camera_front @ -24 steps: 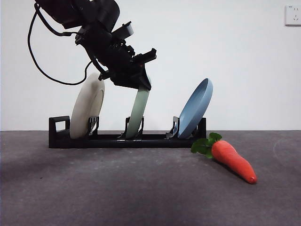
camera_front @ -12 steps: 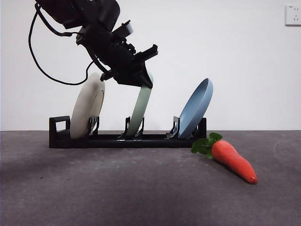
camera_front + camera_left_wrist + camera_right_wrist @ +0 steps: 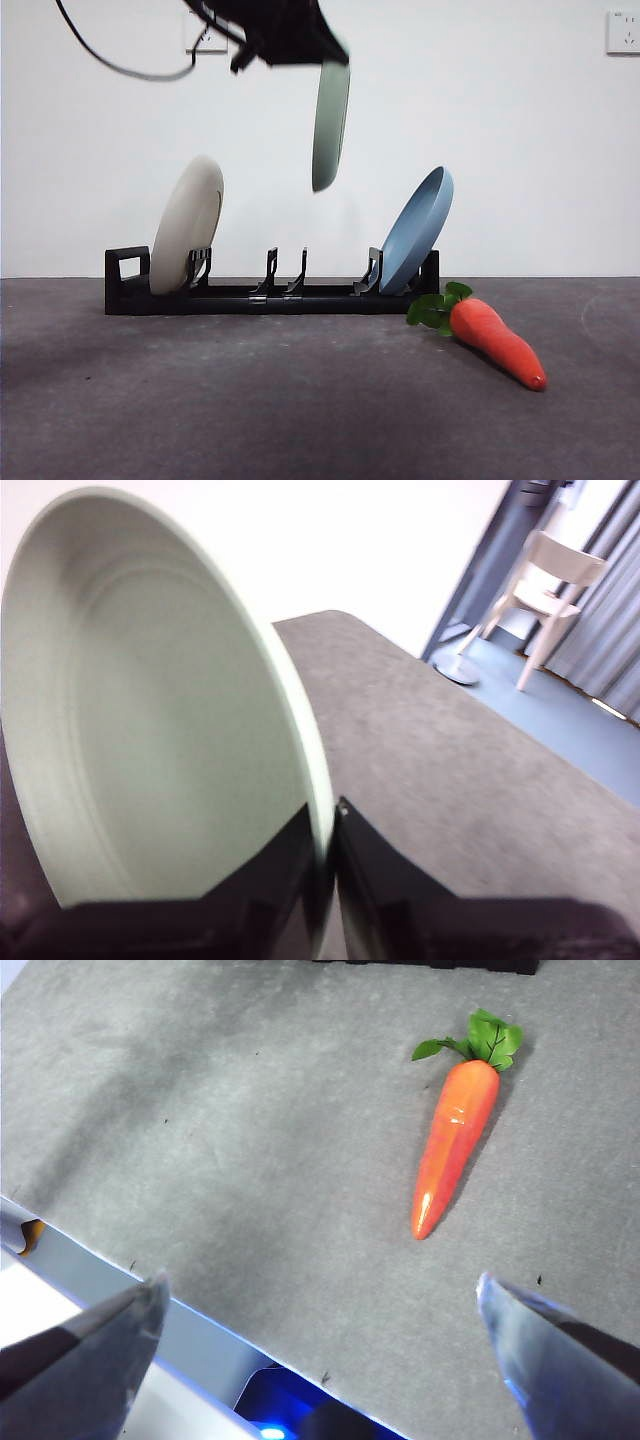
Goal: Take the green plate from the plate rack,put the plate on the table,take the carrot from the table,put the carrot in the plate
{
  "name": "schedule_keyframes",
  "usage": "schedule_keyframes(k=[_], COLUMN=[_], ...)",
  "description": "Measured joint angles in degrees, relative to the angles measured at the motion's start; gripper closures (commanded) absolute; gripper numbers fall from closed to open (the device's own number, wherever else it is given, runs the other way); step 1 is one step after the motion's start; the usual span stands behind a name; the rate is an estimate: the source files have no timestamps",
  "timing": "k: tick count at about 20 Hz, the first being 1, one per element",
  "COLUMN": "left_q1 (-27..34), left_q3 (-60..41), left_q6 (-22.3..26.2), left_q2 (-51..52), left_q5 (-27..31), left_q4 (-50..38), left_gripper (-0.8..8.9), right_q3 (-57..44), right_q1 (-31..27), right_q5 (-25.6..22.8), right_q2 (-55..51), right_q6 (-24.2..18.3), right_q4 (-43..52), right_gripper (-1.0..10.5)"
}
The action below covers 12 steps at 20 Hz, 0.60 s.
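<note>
- We see the left claw (image 3: 325,62) pinching the green plate (image 3: 329,125) by its rim, edge-on above the rack (image 3: 270,296), probably for clearing the prongs.
- The right claw (image 3: 320,1305) is spread on the near side of the carrot (image 3: 455,1145) on the worktop (image 3: 250,400).
</note>
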<state>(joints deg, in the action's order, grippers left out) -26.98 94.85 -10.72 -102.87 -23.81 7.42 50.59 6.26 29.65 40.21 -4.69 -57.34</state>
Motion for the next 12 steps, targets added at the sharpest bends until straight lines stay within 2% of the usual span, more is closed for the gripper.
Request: schedule_keyframes(k=[2, 4, 8, 12], left_q1=[-1.2, -3.1, -9.4, -16.2], left_q3=[0.0, 0.0, 0.0, 0.1], left_q6=[1.3, 4.7, 14.6, 21.4], left_q2=[3.6, 8.2, 18.1, 21.7], left_q5=[0.1, 1.8, 14.3, 26.5], left_q4=[5.8, 13.8, 31.6, 47.7], left_gripper=[8.19, 8.19, 8.19, 8.18], right_q3=[0.0, 0.0, 0.0, 0.0], right_q1=[0.0, 0.0, 0.0, 0.0], right_q5=[0.0, 0.0, 0.0, 0.0], right_q2=[0.0, 0.0, 0.0, 0.0], right_q6=[0.0, 0.0, 0.0, 0.0], right_q4=[0.0, 0.0, 0.0, 0.0], right_gripper=[3.8, 3.8, 3.8, 3.8])
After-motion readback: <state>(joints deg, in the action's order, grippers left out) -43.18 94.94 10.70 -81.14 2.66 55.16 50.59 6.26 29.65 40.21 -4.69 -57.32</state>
